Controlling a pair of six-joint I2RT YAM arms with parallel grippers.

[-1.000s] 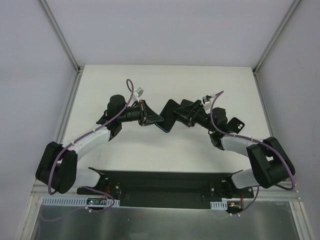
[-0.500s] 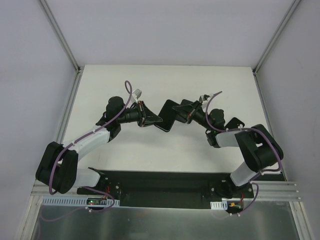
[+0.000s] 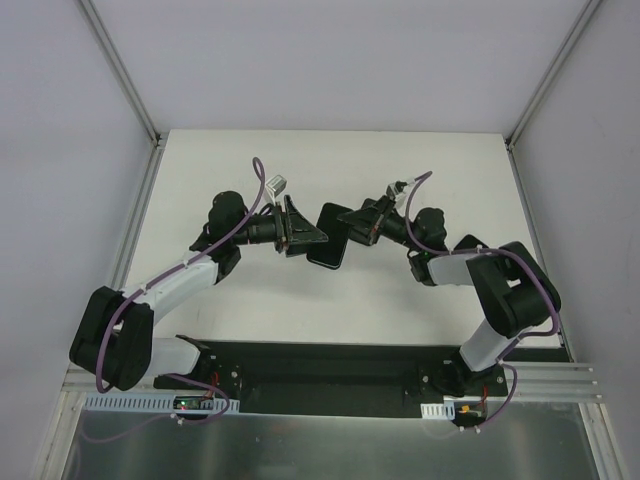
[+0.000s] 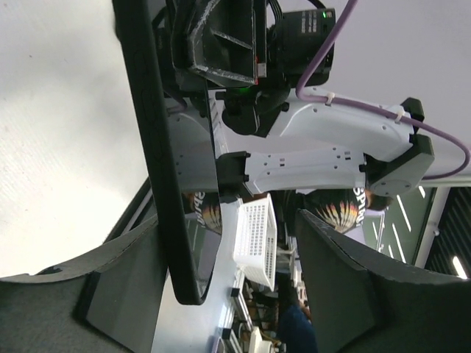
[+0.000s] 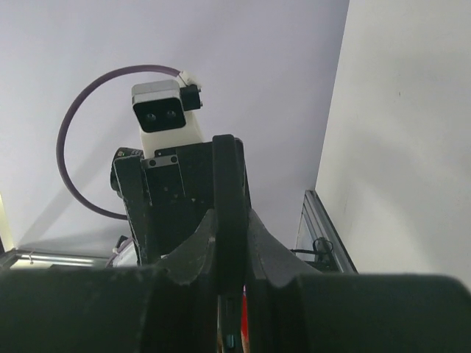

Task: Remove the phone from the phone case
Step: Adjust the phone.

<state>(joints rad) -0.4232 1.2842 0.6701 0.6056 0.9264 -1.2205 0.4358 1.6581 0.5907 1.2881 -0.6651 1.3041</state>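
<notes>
Glass on one face and a dark matte rim around it: the phone (image 3: 328,245) in its case (image 4: 156,147) is a thin, flat, stiff slab with rounded corners. It is up in the air above the white counter (image 3: 400,170), between my two arms, not lying on anything.

My right pincer (image 5: 228,243) is closed on one end of the slab, its two fingers (image 5: 193,254) pressing on the flat faces. My left pincer (image 3: 312,238) stands wide open at the other end. In the left wrist view the slab passes between its fingers, close to one of them and with a large gap to the other. Whether that near finger touches it, I cannot tell.

I judge the phone to be light and rigid. The danger is a fall, because the shiny face mirrors my own arm and will probably be slippery under the pads. The case looks more dull; probably it is a softer, rubbery material that gives grip and can bend at the lip. So I think the good hold is one pincer on a case corner or edge only and the other on the phone body, then peeling the corner away. From these views I cannot say if any corner is free from the case.
</notes>
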